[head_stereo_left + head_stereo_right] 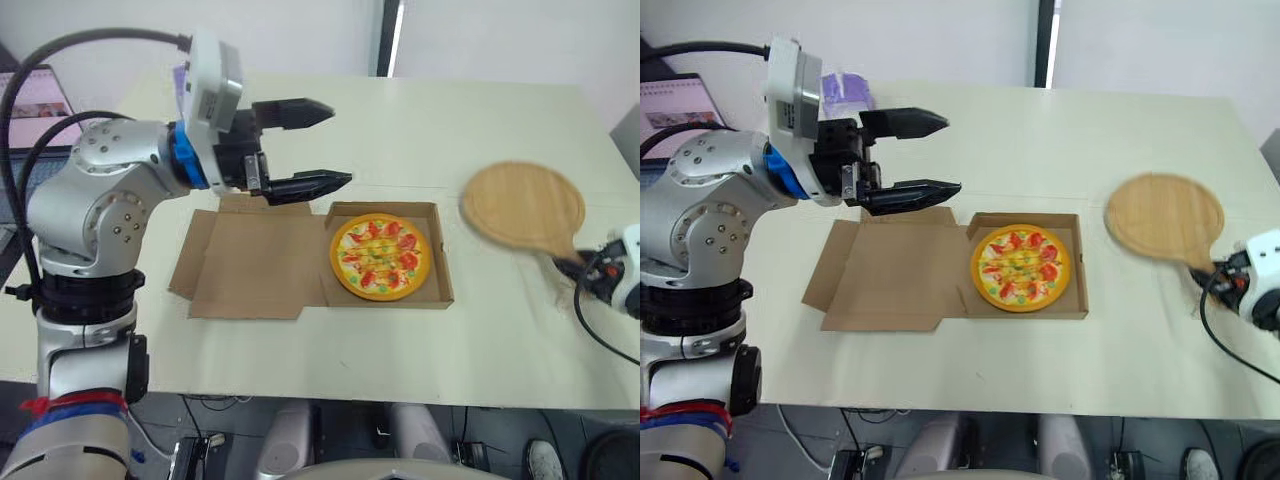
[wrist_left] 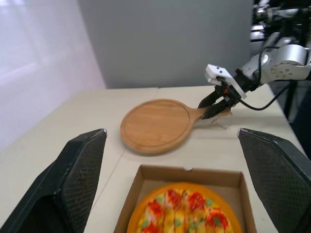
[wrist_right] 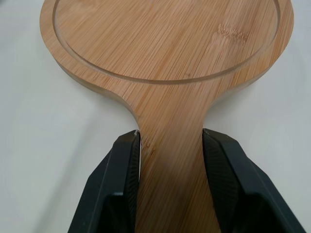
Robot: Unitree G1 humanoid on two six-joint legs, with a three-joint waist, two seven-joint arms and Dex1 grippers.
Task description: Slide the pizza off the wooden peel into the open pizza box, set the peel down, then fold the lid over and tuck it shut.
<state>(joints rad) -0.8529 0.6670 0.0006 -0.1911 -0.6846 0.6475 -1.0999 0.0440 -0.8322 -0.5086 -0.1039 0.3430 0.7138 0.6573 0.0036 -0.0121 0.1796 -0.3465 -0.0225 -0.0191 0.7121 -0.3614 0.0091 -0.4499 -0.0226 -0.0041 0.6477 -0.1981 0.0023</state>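
Observation:
The pizza (image 1: pixel 380 257) lies in the base of the open cardboard box (image 1: pixel 440 255), whose lid (image 1: pixel 250 265) is spread flat to the left. My left gripper (image 1: pixel 340 145) hovers open above the lid's back edge, empty, pointing toward the box. At the table's right side, my right gripper (image 3: pixel 171 138) is shut on the handle of the round wooden peel (image 1: pixel 523 205), which is bare. The peel's head is low over the table; I cannot tell whether it touches. The left wrist view shows the peel (image 2: pixel 155 124) beyond the pizza (image 2: pixel 184 208).
The cream table (image 1: pixel 450 110) has free room behind the box and between box and peel. A laptop (image 1: pixel 35 105) sits at the far left edge. A purple object (image 1: pixel 845 90) lies at the back left, behind my left arm.

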